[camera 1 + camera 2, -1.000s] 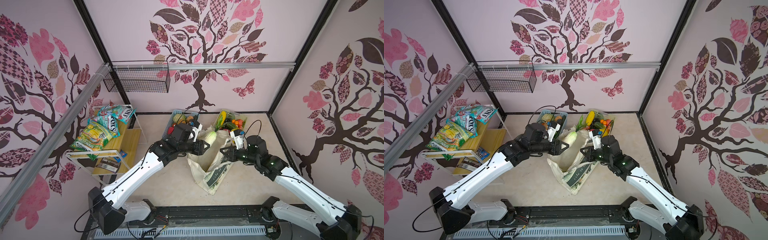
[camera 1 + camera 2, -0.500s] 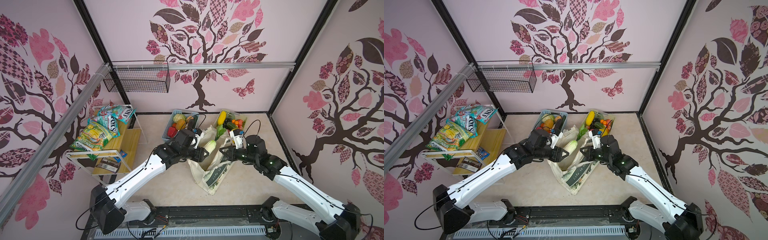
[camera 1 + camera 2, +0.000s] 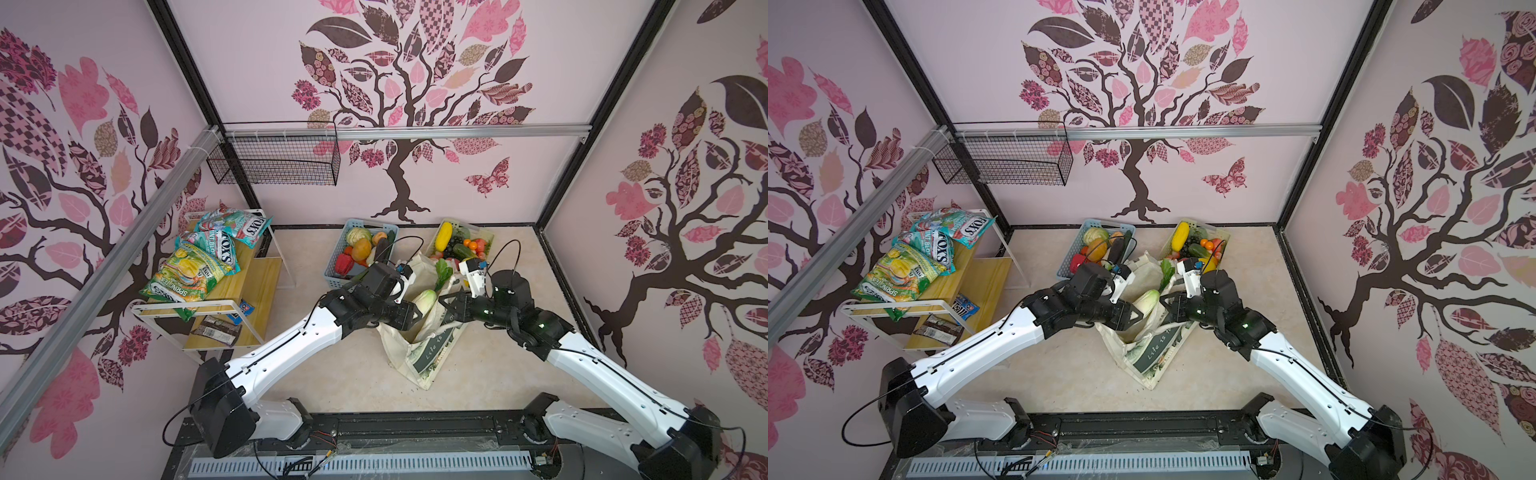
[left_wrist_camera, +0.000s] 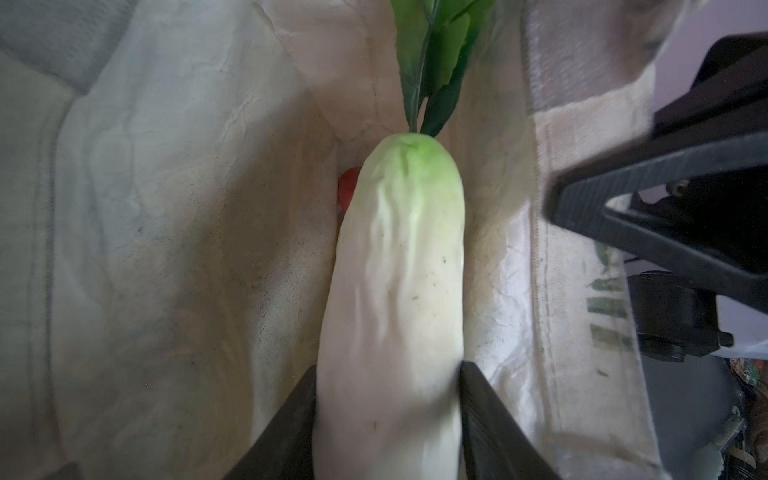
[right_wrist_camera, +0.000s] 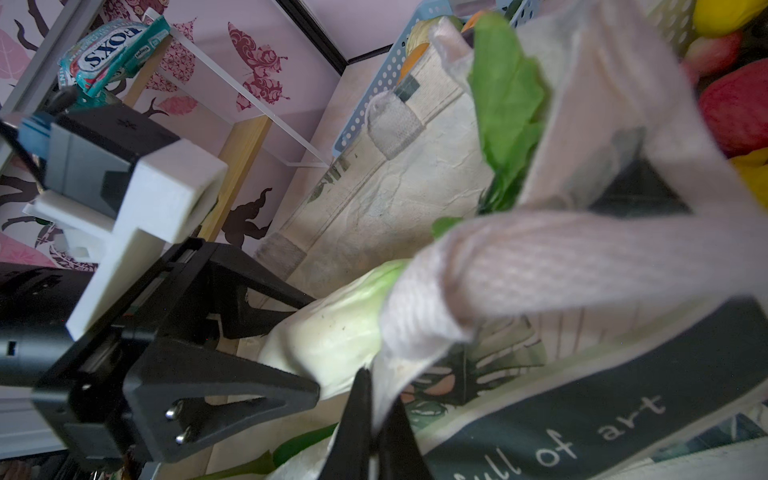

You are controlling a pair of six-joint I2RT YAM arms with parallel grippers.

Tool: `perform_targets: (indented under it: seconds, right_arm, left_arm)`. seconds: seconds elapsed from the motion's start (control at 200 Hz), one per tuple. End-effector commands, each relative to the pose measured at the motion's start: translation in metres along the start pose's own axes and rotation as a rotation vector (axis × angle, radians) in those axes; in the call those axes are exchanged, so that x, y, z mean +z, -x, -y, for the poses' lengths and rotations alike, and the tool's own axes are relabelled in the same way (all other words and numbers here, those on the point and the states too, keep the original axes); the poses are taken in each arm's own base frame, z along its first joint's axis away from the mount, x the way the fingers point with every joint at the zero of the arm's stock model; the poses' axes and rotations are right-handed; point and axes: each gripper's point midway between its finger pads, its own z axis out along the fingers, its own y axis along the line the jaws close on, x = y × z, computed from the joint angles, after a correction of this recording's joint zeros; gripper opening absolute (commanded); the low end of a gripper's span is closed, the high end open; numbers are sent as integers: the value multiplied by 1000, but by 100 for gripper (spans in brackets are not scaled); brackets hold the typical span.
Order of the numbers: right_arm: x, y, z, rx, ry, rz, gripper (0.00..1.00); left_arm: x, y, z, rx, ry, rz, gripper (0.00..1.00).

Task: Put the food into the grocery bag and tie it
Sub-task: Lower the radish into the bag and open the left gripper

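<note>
Left wrist view, closest in: the left gripper [image 4: 387, 368] has its black jaws clamped on either flank of a white radish [image 4: 399, 270], whose pale body runs away from the camera to a green-tinged crown and dark green leaves [image 4: 436, 54]. Behind it lies the creased cream inside of the grocery bag [image 4: 187, 208], and a small red piece of food [image 4: 348, 189] peeps out beside the radish (too hidden to name). From the right wrist, the right gripper [image 5: 370, 386] shows its jaws pressed together on a fold of the bag's cream rim, just by the dark green band [image 5: 582, 415] with white script, while a cream strap [image 5: 561, 262] loops across close to the lens. In both top views the bag lies on the counter [image 3: 332, 374] between the two arms, its bottom corner toward the rig and its mouth toward the rear wall; the radish is held at that mouth, leaves pointing rearward, between the two grippers. Farther back a light blue basket [image 3: 332, 266] and a pale green basket [image 3: 490, 241] stand side by side against the wall, both heaped with food, an orange fruit [image 3: 361, 248] and a yellow squash [image 3: 444, 235] among it. Off to the left a wooden shelf [image 3: 249, 286] carries snack packets [image 3: 187, 276], and highest on the rear rail hangs a black wire basket [image 3: 282, 164].
</note>
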Motion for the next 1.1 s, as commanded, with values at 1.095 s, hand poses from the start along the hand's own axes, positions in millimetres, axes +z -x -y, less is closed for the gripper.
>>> perform_targets:
  seconds: [1.095]
  right_arm:
    - [4, 11, -11, -31, 42, 27, 7]
  left_arm:
    - [-35, 26, 0, 22, 106, 113, 69]
